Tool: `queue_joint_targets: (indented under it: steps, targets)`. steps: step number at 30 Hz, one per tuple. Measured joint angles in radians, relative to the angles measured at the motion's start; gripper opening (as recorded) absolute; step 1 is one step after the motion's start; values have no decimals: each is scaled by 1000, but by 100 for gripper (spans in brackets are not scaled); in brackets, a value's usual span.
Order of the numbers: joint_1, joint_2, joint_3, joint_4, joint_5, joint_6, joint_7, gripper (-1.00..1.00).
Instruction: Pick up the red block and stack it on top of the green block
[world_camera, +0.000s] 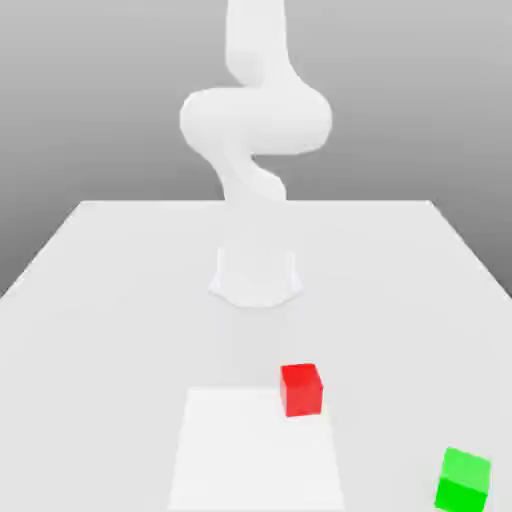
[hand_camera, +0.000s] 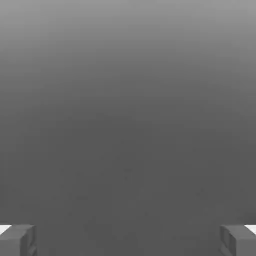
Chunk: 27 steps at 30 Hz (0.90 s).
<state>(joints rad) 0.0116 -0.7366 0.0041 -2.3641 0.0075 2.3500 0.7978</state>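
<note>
The red block (world_camera: 301, 389) rests on the white table (world_camera: 120, 300), near the front and a little toward the exterior view's right. The green block (world_camera: 463, 480) sits farther toward the exterior view's right, at the table's front corner, apart from the red one. My arm (world_camera: 255, 125) rises from its base at the table's middle and bends high above. In the hand view, my gripper (hand_camera: 128, 240) is open, its two grey fingertips (hand_camera: 17, 240) standing far apart with nothing between them against a plain grey background.
The arm's round base (world_camera: 255, 275) stands on the table behind the red block. A brighter white rectangle (world_camera: 255, 450) marks the table surface in front, with the red block at its far right corner.
</note>
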Motion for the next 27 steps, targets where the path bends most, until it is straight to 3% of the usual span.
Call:
queue_joint_targets:
  steps: [17,24,25,27]
  targets:
    - [83,595,81,-522,23,450,10,0]
    - [124,904,30,-521,-67,703,78,0]
    - [131,923,23,-518,-67,719,77,-100]
    - [131,923,23,-518,-68,719,78,-100]
